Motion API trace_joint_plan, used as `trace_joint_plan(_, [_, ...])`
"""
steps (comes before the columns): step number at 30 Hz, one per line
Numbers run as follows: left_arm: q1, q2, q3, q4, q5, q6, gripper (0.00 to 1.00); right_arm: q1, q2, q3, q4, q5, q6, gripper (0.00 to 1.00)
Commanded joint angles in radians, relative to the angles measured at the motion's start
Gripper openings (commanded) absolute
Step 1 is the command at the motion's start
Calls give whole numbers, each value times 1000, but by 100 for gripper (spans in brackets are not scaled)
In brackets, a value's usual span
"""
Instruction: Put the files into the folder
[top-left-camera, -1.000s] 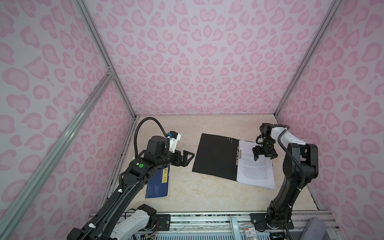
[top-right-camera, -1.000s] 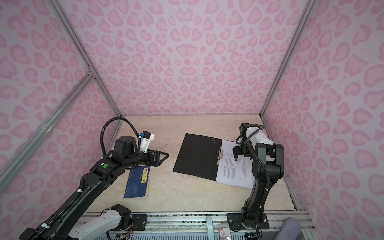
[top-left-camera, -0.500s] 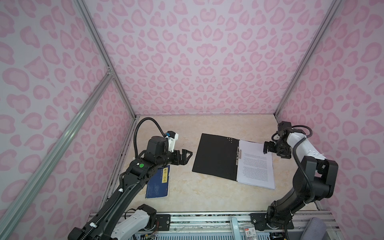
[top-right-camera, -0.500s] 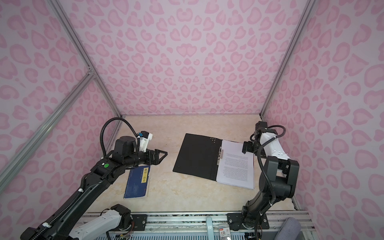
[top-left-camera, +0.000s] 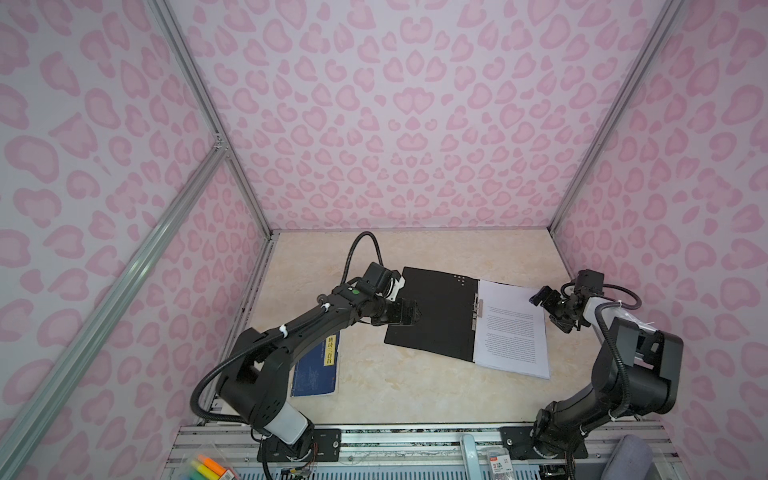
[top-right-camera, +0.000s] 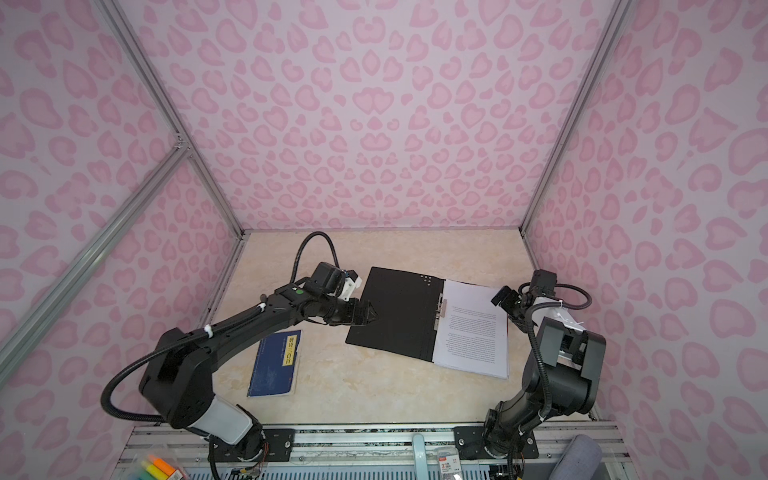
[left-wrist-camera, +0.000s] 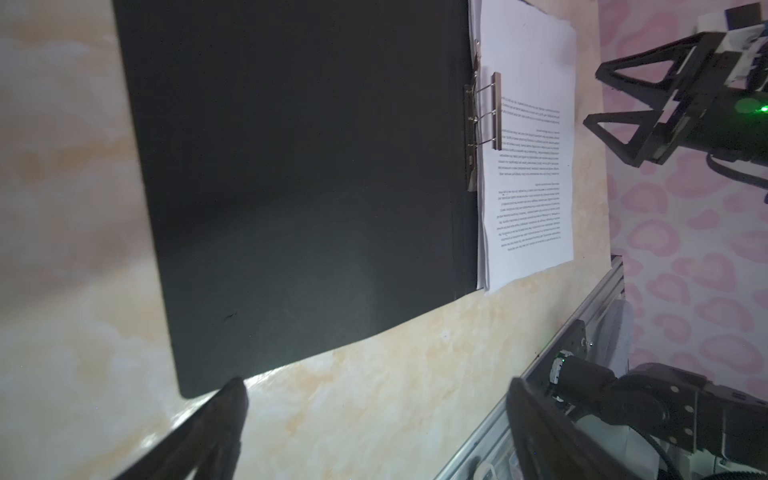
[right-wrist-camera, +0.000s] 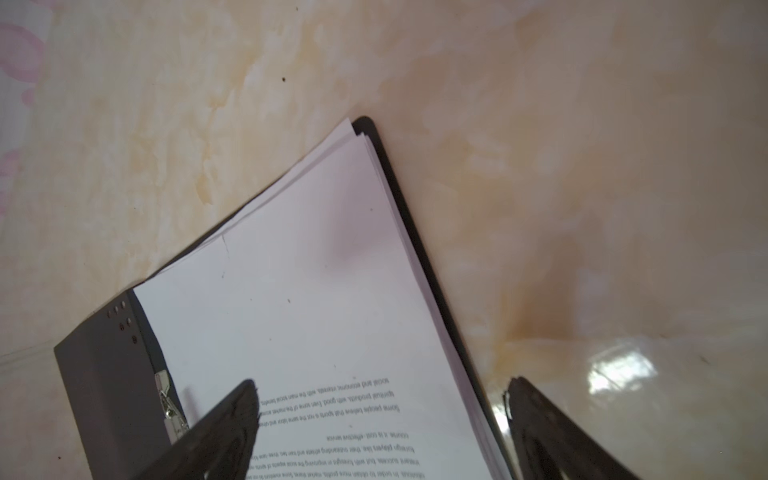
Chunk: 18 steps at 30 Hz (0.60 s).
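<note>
Now the right gripper (top-left-camera: 548, 311) is back off the files (top-left-camera: 511, 332) lying in the folder (top-left-camera: 440, 316), whose free edge the left gripper (top-left-camera: 413, 312) nears, fingers apart on both.

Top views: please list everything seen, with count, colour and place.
thin open folder: one, black inside, flat at table centre
loose printed paper sheets: one stack, white, on folder's right half
metal clip: one, silver, at folder's spine
book with yellow label: one, dark blue, table's left front
marker pens: several, orange, yellow, green, below front rail, left
walls: three, pink-patterned, around table
left gripper: one, black, open, over folder's left edge
right gripper: one, black, open, over stack's right edge
</note>
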Motion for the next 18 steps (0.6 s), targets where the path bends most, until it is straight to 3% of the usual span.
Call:
trace_joint_plan(1, [-21, 104, 77, 30, 9, -26, 98, -15, 27, -19, 162, -67, 57, 92])
trace_joint_plan(7, [-33, 258, 213, 40, 3, -40, 98, -22, 38, -17, 135, 20, 63, 91])
trace_joint_plan(18, [-32, 382, 304, 49, 4, -57, 98, -7, 89, -44, 154, 2, 97, 90])
